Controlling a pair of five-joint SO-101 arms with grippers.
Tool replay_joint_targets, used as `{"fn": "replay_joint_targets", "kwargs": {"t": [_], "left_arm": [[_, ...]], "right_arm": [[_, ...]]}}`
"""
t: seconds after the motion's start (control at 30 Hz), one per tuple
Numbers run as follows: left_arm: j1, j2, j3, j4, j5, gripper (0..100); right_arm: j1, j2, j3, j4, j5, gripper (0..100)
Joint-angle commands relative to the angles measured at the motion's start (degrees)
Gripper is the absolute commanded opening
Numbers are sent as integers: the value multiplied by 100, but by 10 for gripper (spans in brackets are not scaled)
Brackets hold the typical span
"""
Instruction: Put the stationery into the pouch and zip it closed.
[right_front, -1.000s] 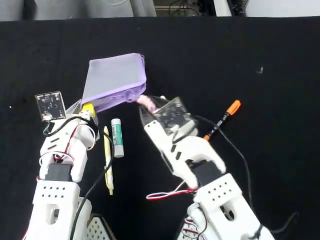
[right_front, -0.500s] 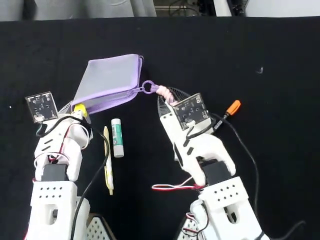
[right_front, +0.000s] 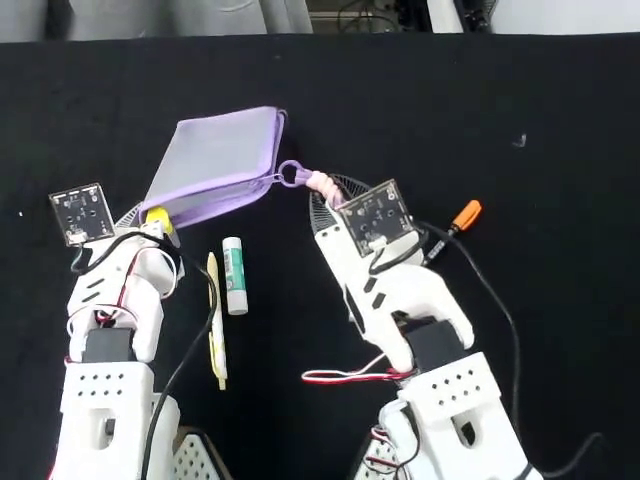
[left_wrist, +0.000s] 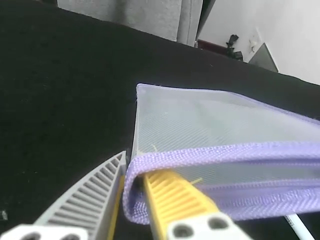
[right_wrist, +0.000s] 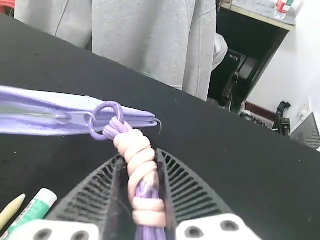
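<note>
So our left hand (left_wrist: 132, 167) is clamped on the corner of the translucent purple mesh pouch (right_front: 220, 150), and our right hand (right_wrist: 140, 156) is pinching its pink braided zipper cord (right_front: 322, 183).

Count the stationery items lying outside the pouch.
3: a glue stick near the pouch, a yellow pen beside it, and an orange-capped marker partly hidden by the right arm. More could be inside the pouch.

Two white printed arms

The left arm (right_front: 105, 395) and right arm (right_front: 395, 290) have white shells with hole rows, black motors (right_front: 430, 347), square wrist boards (right_front: 83, 213), and red, white and black cables (right_front: 340, 377). The left gripper (left_wrist: 136, 167) has one grey and one yellow ribbed finger; the right gripper (right_wrist: 140, 154) is dark grey.
</note>
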Motion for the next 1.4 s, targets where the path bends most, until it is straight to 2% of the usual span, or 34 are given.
{"fn": "replay_joint_targets", "kwargs": {"t": [0.0,0.2,0.33,0.63,0.87,0.97,1.07,1.2,1.37], "left_arm": [[-119,-70,-84,-62,35,41],[180,-62,-48,-18,35,185],[356,-44,-48,-18,26,190],[1349,9,-40,-193,-378,192],[1393,79,312,-914,-378,192],[1385,607,-4,-932,-378,191],[1367,1688,-787,-905,-316,188],[1341,3209,-1684,-914,176,180],[1235,3710,-2026,-923,281,20]], "right_arm": [[-9,-382,-470,176,18,11],[-18,-1182,-365,501,53,11],[-18,-1481,-347,668,53,11],[-18,-1534,-312,686,62,11],[-18,-1534,-312,686,44,11],[-18,-1534,-312,695,35,11],[-18,-1534,-303,695,35,11],[-18,-1534,-303,695,44,11],[-18,-1534,-303,695,18,11]]}}
